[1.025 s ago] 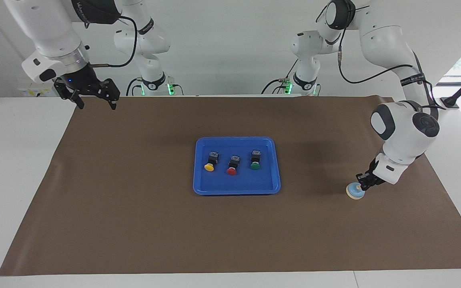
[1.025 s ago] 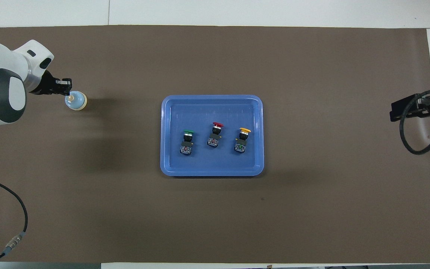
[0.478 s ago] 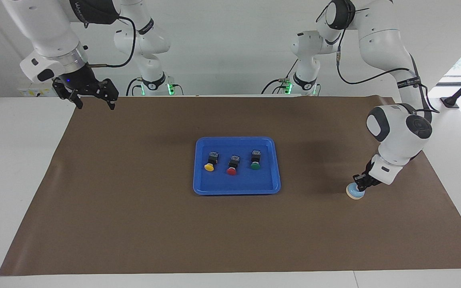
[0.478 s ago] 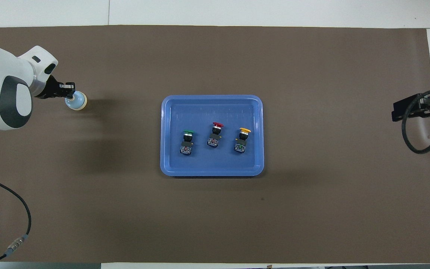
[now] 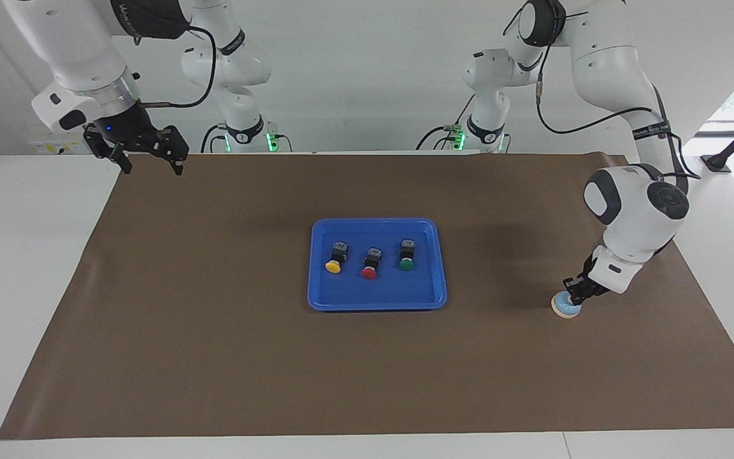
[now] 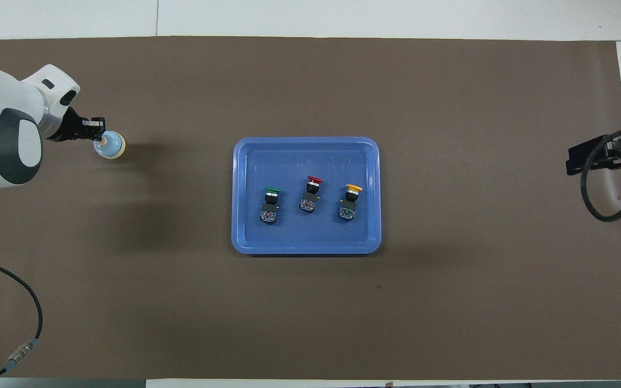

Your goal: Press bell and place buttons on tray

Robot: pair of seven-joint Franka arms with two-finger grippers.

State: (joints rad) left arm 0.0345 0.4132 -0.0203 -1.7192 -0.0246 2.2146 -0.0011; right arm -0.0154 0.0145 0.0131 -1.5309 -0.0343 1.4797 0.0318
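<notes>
Left pincer [image 5: 575, 295] is together, tips resting on the knob of the bell [image 5: 565, 305], which sits on the brown mat [image 5: 214, 357] at the left arm's end of the worktop, well apart from the tray [image 5: 376, 299]. Right pincer [image 5: 150, 158] hangs with fingers apart over the mat's edge at the right arm's end, holding nothing; that arm waits. Green button [image 5: 406, 253], red button [image 5: 371, 262] and yellow button [image 5: 336, 256] lie in a row in the tray. Against one second earlier: the left wrist has shifted slightly, the tips have stayed on the bell, the right pincer has not moved. Arm lettering is not legible.
</notes>
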